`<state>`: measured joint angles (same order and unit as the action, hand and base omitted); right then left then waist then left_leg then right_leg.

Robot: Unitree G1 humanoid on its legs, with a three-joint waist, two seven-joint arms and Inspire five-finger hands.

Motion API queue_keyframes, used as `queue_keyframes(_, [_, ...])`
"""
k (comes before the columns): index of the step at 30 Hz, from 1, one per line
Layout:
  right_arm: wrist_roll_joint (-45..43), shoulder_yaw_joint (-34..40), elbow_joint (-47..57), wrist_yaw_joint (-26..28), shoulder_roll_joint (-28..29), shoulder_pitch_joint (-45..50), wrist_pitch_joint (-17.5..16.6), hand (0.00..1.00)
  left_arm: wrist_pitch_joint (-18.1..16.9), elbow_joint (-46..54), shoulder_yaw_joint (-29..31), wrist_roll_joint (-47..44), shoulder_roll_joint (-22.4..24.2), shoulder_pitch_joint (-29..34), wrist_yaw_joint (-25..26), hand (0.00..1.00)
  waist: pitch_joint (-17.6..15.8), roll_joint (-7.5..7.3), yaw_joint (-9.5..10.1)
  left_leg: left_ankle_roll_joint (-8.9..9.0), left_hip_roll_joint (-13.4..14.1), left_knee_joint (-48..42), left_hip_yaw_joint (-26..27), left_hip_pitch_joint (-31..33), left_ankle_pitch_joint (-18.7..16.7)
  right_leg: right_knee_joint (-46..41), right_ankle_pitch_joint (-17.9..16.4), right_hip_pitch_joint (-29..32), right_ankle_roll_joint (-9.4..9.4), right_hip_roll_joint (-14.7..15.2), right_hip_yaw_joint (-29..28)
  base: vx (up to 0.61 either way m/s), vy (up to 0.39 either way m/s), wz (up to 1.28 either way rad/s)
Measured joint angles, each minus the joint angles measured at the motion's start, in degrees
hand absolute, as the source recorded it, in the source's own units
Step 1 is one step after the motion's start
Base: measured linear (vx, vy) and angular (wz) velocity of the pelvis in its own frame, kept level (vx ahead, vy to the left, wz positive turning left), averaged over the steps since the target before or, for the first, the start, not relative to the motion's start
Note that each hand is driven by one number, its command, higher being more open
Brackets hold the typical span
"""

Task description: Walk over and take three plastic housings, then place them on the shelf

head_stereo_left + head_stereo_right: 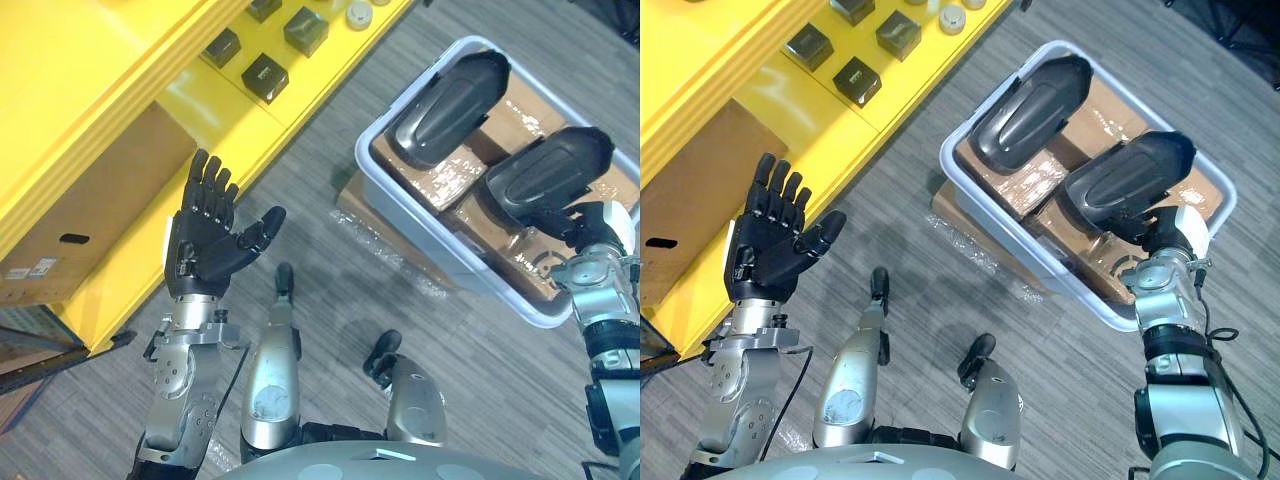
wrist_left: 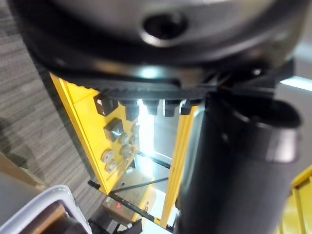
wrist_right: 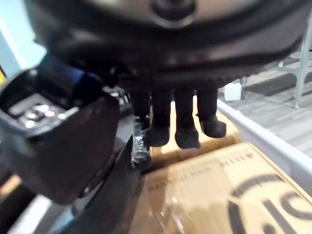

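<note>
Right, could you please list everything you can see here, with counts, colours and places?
plastic housings: two, dark grey, in the bin, one at its far end, one nearer
bin: one, pale grey, on a cardboard box beside the shelf
cardboard boxes: several, brown, in the bin under the housings
shelf: one, yellow, on the left
small boxes: several, dark, on the shelf
round parts: a few, white, further along the shelf
large cardboard box: one, brown, on the shelf's lower level
left hand: dark, open, raised beside the shelf
right hand: dark, at the nearer housing's end
</note>
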<state>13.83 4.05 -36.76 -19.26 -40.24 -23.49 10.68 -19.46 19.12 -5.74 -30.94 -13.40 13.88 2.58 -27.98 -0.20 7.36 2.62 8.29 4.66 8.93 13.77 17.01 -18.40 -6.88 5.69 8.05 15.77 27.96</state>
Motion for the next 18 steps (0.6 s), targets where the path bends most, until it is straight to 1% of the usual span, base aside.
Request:
queue_keyframes(1, [1.8, 0.3, 3.9, -1.7, 0.2, 1.0, 0.1, 0.00, 1.1, 1.0, -0.1, 0.1, 0.1, -0.2, -1.0, 1.00, 0.2, -0.04, -0.41, 0.18, 0.0, 0.0, 0.3, -0.5, -0.8, 0.5, 0.1, -0.6, 0.12, -0.1, -0.1, -0.02, -0.030, -0.04])
queue_keyframes(2, [3.8, 0.5, 7.0, -2.7, 0.4, 1.5, 0.1, 0.00, 2.3, 1.8, -0.3, 0.4, 0.1, -0.5, -2.1, 1.00, 0.9, -0.21, -1.26, 0.34, 0.1, 0.0, 1.1, -0.5, -1.1, 0.8, 0.2, -0.7, 0.21, -0.1, -0.1, -0.02, -0.025, -0.04])
queue_keyframes(3, [4.7, 0.5, 8.2, -3.1, 0.4, 1.8, 0.1, 0.00, 3.0, 1.8, -0.5, 0.6, 0.1, -0.8, -2.7, 1.00, 1.3, -0.29, -1.45, 0.30, 0.2, 0.0, 1.6, -0.6, -1.1, 1.0, 0.4, -0.7, 0.26, -0.1, -0.2, -0.01, -0.017, -0.09])
queue_keyframes(4, [7.0, 0.6, 9.5, -3.8, 1.0, 2.5, 0.1, 0.00, 5.3, 1.8, -1.0, 0.6, 0.0, -1.5, -3.7, 1.00, 2.7, -0.61, -1.51, 0.23, 0.2, 0.0, 2.2, -0.6, -1.3, 1.9, 0.8, -0.7, 0.37, -0.3, -0.6, 0.03, -0.023, -0.21])
queue_keyframes(5, [8.6, 0.9, 10.0, -4.2, 2.3, 2.5, 0.1, 0.00, 7.3, 1.6, -1.5, 0.6, -0.2, -2.4, -4.2, 1.00, 3.5, -1.19, -1.57, 0.03, 0.2, 0.0, 2.9, -1.4, -1.4, 2.7, 1.3, -1.2, 0.51, -0.3, -1.2, 0.03, -0.021, -0.25])
queue_keyframes(6, [9.2, 0.9, 10.0, -4.3, 2.9, 2.5, 0.1, 0.00, 8.4, 1.5, -1.8, 0.6, -0.3, -3.0, -4.3, 1.00, 3.8, -1.46, -1.58, -0.12, 0.2, 0.0, 3.3, -1.9, -1.4, 3.0, 1.4, -1.6, 0.62, -0.3, -1.5, 0.06, -0.032, -0.20])
queue_keyframes(8, [10.7, 0.8, 9.9, -4.4, 4.5, 2.5, -0.1, 0.00, 11.8, 0.2, -3.7, 0.7, -1.4, -6.5, -4.8, 1.00, 5.0, -1.85, -2.35, 0.08, 0.0, 0.0, 4.0, -3.3, -1.5, 4.6, 2.2, -3.3, 0.88, -0.3, -1.7, 0.04, -0.029, -0.11])
queue_keyframes(9, [10.7, 0.7, 9.9, -4.4, 4.7, 2.5, -0.2, 0.00, 12.8, -0.3, -3.9, 0.7, -1.6, -7.7, -4.9, 1.00, 5.3, -1.77, -2.54, 0.10, 0.0, 0.1, 4.2, -3.6, -1.6, 5.0, 2.3, -3.6, 0.90, -0.4, -1.8, 0.02, -0.025, -0.16])
queue_keyframes(10, [10.8, 0.1, 9.9, -4.6, 5.1, 2.3, -0.4, 0.00, 14.2, -1.9, -4.5, 1.0, -2.4, -10.1, -4.8, 1.00, 5.8, -1.76, -2.73, 0.28, 0.1, 0.2, 4.9, -4.4, -1.9, 6.1, 2.9, -4.4, 0.97, -0.7, -2.5, 0.01, -0.023, -0.32])
queue_keyframes(11, [11.1, -0.8, 9.9, -4.7, 5.9, 2.3, -0.8, 0.00, 15.3, -3.9, -5.0, 2.1, -3.3, -12.0, -4.8, 1.00, 6.9, -1.81, -2.98, 0.25, 0.3, 0.2, 5.9, -5.1, -2.4, 7.5, 3.6, -4.9, 0.94, -1.0, -3.3, 0.01, -0.021, -0.41])
queue_keyframes(13, [12.4, -1.5, 9.9, -5.0, 6.9, 2.4, -1.3, 0.00, 17.3, -5.7, -5.3, 1.9, -3.6, -13.6, -4.8, 1.00, 8.8, -1.78, -3.79, 0.37, 0.3, 0.3, 7.0, -5.4, -2.6, 8.8, 4.3, -5.0, 1.13, -1.1, -4.3, 0.02, -0.008, -0.32])
queue_keyframes(14, [12.9, -2.1, 9.9, -5.0, 7.3, 2.4, -1.5, 0.00, 19.0, -6.4, -5.3, 1.6, -3.6, -14.7, -5.0, 1.00, 9.8, -1.65, -4.49, 0.38, 0.2, 0.4, 7.6, -5.6, -2.7, 10.0, 5.1, -5.2, 1.14, -1.2, -4.7, 0.04, -0.003, -0.24])
queue_keyframes(15, [12.9, -2.5, 9.9, -5.0, 7.3, 2.5, -1.5, 0.00, 20.8, -7.4, -5.5, 0.4, -3.7, -16.4, -5.3, 1.00, 10.0, -1.66, -4.89, 0.38, 0.2, 0.4, 8.1, -6.3, -2.7, 11.1, 5.7, -6.1, 1.14, -1.3, -4.9, 0.05, -0.004, -0.20])
queue_keyframes(16, [12.9, -2.5, 9.8, -5.0, 7.4, 2.5, -1.5, 0.00, 21.5, -8.1, -5.7, -0.4, -3.8, -17.4, -5.4, 1.00, 10.1, -1.66, -5.09, 0.40, 0.3, 0.4, 8.2, -6.7, -2.7, 11.6, 6.0, -6.5, 1.11, -1.4, -5.1, 0.03, -0.016, -0.14])
queue_keyframes(18, [12.9, -2.6, 9.8, -5.0, 7.4, 2.4, -1.6, 0.00, 24.0, -11.4, -6.9, -2.9, -4.5, -20.9, -5.5, 1.00, 10.9, -1.61, -5.90, 0.50, 0.6, 0.4, 8.6, -7.0, -2.8, 12.7, 6.7, -6.9, 0.91, -1.9, -5.6, -0.01, -0.023, -0.13])
